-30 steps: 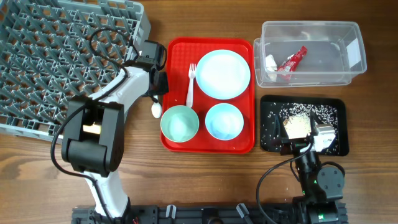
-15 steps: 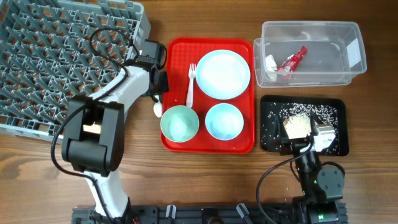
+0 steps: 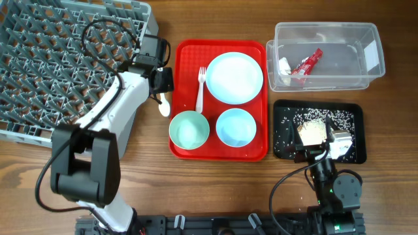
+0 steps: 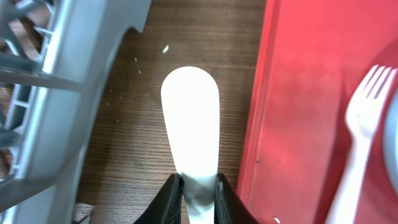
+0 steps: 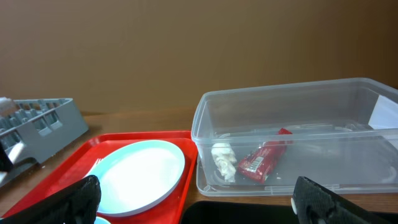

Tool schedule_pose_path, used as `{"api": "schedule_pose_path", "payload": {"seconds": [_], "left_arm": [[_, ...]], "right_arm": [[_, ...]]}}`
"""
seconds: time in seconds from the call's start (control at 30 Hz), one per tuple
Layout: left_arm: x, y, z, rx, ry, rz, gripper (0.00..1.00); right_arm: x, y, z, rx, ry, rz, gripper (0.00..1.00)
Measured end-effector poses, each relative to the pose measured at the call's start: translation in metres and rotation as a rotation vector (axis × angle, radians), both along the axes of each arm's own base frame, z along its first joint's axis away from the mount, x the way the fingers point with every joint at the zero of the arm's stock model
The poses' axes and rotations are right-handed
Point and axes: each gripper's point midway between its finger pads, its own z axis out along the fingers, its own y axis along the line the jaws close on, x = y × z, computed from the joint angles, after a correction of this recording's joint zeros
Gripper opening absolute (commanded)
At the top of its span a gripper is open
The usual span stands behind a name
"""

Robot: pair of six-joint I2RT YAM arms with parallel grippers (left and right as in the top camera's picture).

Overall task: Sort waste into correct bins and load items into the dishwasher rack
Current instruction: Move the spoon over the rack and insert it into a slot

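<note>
Spoon (image 4: 189, 118): we are clenching it in left gripper (image 4: 199, 190) beside rack (image 3: 65, 59); next likely needing lift over its wall; right gripper (image 5: 199, 202) gaping.

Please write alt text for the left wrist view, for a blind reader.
The left arm's fingers pinch the handle of a white spoon above a wooden table. The grey dishwasher rack is on the left, a red tray with a white fork on the right.
</note>
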Motion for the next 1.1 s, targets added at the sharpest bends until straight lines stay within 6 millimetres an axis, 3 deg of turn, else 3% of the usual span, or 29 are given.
{"api": "schedule_pose_path", "payload": {"seconds": [0.23,0.43,0.63,0.97,1.07,1.1], "left_arm": [[-0.001,0.002,0.025,0.010,-0.051,-0.019,0.14],[0.001,0.012,0.073,0.059,-0.176,-0.030,0.16],[0.005,0.043,0.111,0.216,-0.290,0.032,0.16],[0.020,0.111,0.128,0.344,-0.340,0.098,0.20],[0.021,0.115,0.122,0.358,-0.314,0.044,0.29],[0.023,0.114,0.118,0.361,-0.304,0.031,0.37]], "right_arm": [[0.000,0.000,0.000,0.000,0.000,0.000,1.00],[0.000,0.000,0.000,0.000,0.000,0.000,1.00],[0.000,0.000,0.000,0.000,0.000,0.000,1.00],[0.000,0.000,0.000,0.000,0.000,0.000,1.00],[0.000,0.000,0.000,0.000,0.000,0.000,1.00],[0.000,0.000,0.000,0.000,0.000,0.000,1.00]]}}
